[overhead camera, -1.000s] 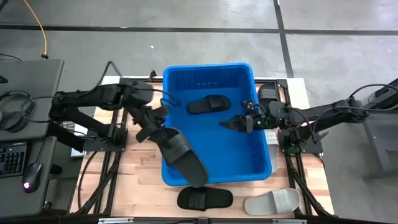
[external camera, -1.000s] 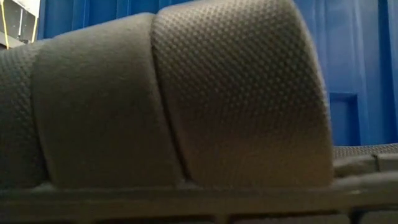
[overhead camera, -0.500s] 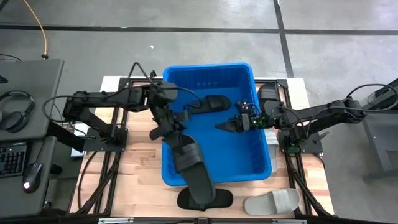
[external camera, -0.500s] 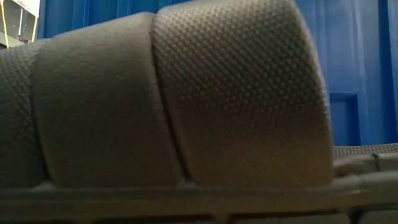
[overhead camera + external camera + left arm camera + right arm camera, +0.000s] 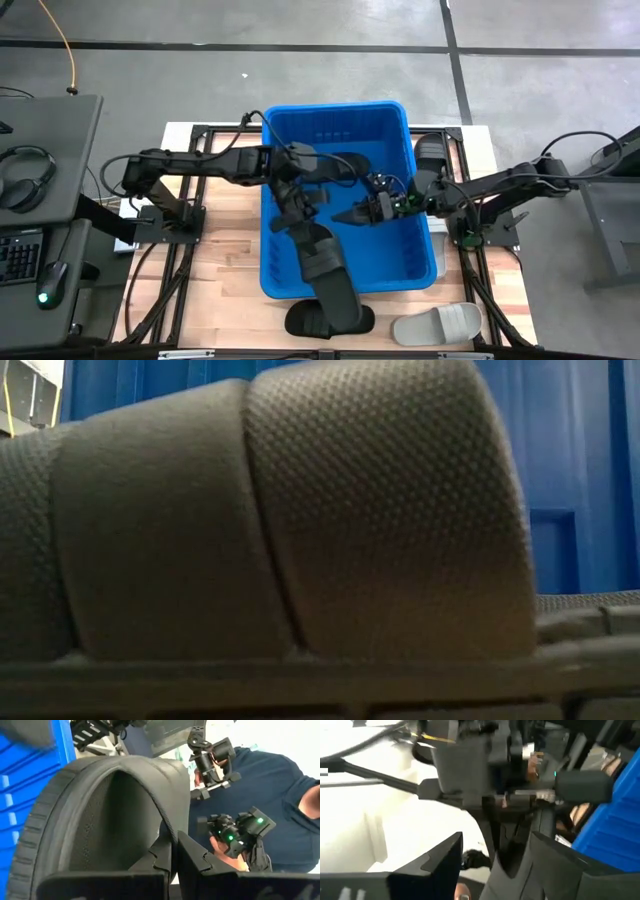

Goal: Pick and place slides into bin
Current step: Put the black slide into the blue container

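My left gripper [image 5: 296, 200] is over the blue bin [image 5: 400, 120] and is shut on a black slide [image 5: 325, 265], which hangs from it and reaches toward the bin's near wall. My right gripper [image 5: 352, 216] is open and empty above the bin, just right of the held slide. Another black slide [image 5: 335, 166] lies flat on the bin floor at the far side. A black slide [image 5: 300, 322] and a light grey slide [image 5: 440, 323] lie on the table in front of the bin. The black slide also fills the low view [image 5: 280, 520]. My left gripper pinches the slide's wide strap by its edge [image 5: 167, 832] between its two fingers, one finger [image 5: 159, 860] on the footbed side under the strap and the other [image 5: 192, 857] outside it. The slide is lifted clear and hangs slanting below the gripper.
A further black slide [image 5: 432, 150] lies on the table right of the bin, near my right arm. A desk with a keyboard and headphones [image 5: 30, 170] stands left of the table. A person in a dark blue top [image 5: 280, 785] shows beyond the table.
My left gripper has gone toward the table's right edge, from the bin's left wall to over the bin's left part, carrying the black slide, which still hangs slanting below it. My right gripper has gone a little toward the table's left, nearer the held slide.
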